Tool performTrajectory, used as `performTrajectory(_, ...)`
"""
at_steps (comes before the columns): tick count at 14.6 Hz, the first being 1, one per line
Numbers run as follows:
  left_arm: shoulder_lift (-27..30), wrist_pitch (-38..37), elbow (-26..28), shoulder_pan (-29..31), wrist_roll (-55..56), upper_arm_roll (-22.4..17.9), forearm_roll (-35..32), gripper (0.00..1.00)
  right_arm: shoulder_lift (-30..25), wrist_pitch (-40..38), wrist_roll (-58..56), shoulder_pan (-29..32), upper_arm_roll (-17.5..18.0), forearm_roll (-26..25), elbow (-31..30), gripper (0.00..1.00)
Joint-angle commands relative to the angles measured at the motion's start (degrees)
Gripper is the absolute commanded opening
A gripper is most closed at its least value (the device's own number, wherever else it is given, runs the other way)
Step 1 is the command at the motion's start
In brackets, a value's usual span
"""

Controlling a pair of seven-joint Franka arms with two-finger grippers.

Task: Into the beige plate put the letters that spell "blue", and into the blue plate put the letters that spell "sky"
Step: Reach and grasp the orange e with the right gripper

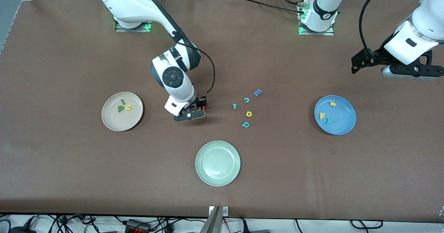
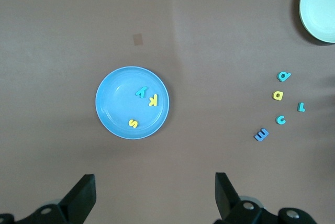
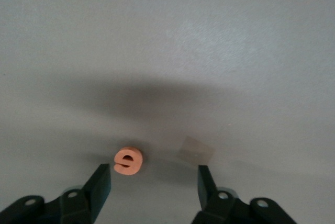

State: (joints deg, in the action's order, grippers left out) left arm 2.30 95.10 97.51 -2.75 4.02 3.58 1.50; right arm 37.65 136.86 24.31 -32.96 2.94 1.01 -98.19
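The e [image 3: 128, 160] lies on the table [image 1: 69, 177] between the right gripper's [image 3: 153, 182] fingers, apparently closer to one. Three letters sit in the plate [image 1: 109, 120] beside it.

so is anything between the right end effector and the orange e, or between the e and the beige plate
Nothing visible. The orange e lies on bare table between the open fingers of the right end effector, close to one finger. Toward the beige plate there is only bare table.

Brown table [image 1: 69, 177], beige plate [image 1: 111, 123], blue plate [image 1: 343, 127], green plate [image 1: 218, 177], loose letters [image 1: 248, 113]
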Motion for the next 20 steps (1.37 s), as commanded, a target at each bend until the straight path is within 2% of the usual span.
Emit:
performTrajectory(1, -0.8, -0.89, -1.62, 0.2, -1.21, 0.03, 0.35, 1.0, 2.07, -0.37, 4.59, -1.67, -0.39, 0.49, 3.35, 0.71)
performTrajectory(4, -0.8, -0.97, -1.62, 0.29, -1.21, 0.03, 0.44, 1.0, 4.27, -0.54, 5.04, -2.73, -0.48, 0.49, 5.2, 0.68)
performTrajectory(6, -0.8, -1.06, -1.62, 0.38, -1.21, 0.03, 0.44, 1.0, 4.8, -0.54, 5.04, -2.82, -0.57, 0.14, 5.56, 0.62)
performTrajectory(20, -0.8, -1.15, -1.53, 0.73, -1.3, -0.06, 0.53, 1.0, 6.21, -0.54, 4.69, -2.99, -0.66, -1.62, 5.91, 0.35)
